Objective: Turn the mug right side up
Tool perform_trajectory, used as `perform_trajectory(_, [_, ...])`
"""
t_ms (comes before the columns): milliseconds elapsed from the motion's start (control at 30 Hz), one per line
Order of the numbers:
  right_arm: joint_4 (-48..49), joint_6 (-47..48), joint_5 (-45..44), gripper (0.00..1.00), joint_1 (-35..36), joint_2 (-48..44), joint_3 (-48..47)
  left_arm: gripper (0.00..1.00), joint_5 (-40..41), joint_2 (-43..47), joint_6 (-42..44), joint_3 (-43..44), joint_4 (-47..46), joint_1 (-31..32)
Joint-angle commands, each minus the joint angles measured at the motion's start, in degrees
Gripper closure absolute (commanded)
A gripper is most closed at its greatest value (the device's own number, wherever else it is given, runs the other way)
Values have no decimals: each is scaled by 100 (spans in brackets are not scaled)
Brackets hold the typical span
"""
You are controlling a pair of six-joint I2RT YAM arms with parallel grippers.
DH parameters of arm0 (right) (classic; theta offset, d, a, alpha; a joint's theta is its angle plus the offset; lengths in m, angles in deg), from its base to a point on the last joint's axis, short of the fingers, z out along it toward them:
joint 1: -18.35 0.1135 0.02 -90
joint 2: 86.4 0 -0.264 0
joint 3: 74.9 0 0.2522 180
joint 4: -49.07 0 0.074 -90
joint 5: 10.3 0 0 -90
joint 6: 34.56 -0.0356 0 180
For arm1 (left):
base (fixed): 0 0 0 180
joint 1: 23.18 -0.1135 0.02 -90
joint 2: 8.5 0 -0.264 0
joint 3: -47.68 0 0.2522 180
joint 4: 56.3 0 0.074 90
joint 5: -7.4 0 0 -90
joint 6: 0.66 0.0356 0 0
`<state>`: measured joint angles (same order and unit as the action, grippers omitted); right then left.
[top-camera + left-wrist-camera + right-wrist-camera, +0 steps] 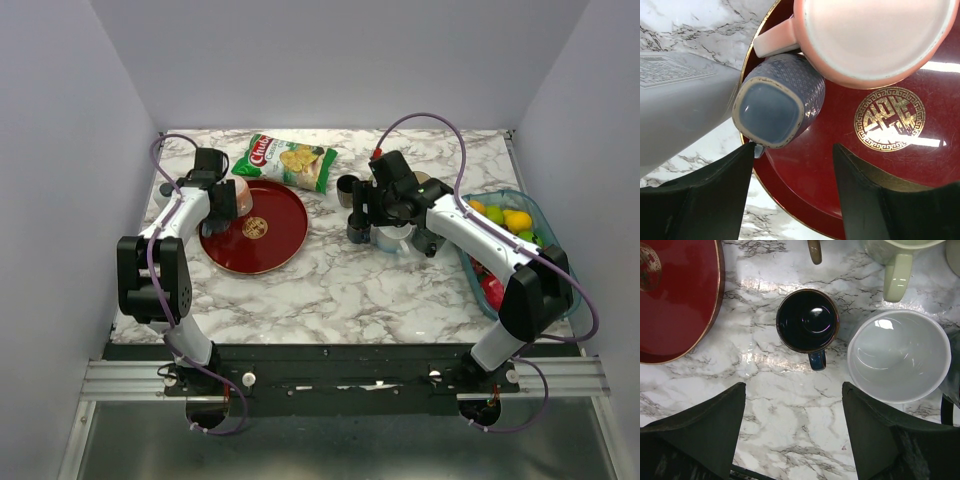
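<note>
Pink mug (875,40) sits on red plate (940,175) just beyond the open left hand (794,147).

There are several mugs with handles: one pink mug (875,35), one pale green mug, one white mug and three dark mugs (807,320) (347,188). Alongside them is one blue mug (775,107) with its handle partly showing. There is also one red plate (280,235), one bag of chips (290,160), and one blue bin (512,195) of fruit packed too closely to count.
</note>
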<state>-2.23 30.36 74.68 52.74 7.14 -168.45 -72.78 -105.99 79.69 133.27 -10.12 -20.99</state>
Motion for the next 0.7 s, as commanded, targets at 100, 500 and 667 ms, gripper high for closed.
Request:
perform_trajectory(100, [-140,-67,71,16,-38,51,-90,11,116,28,-28,-134,-131,-35])
perform_trajectory(500, [-148,-32,132,16,-38,86,-89,25,11,20,86,-565,-562,-35])
perform_trajectory(667, [-157,-32,203,18,-38,103,-89,42,28,46,7,-530,-562,-26])
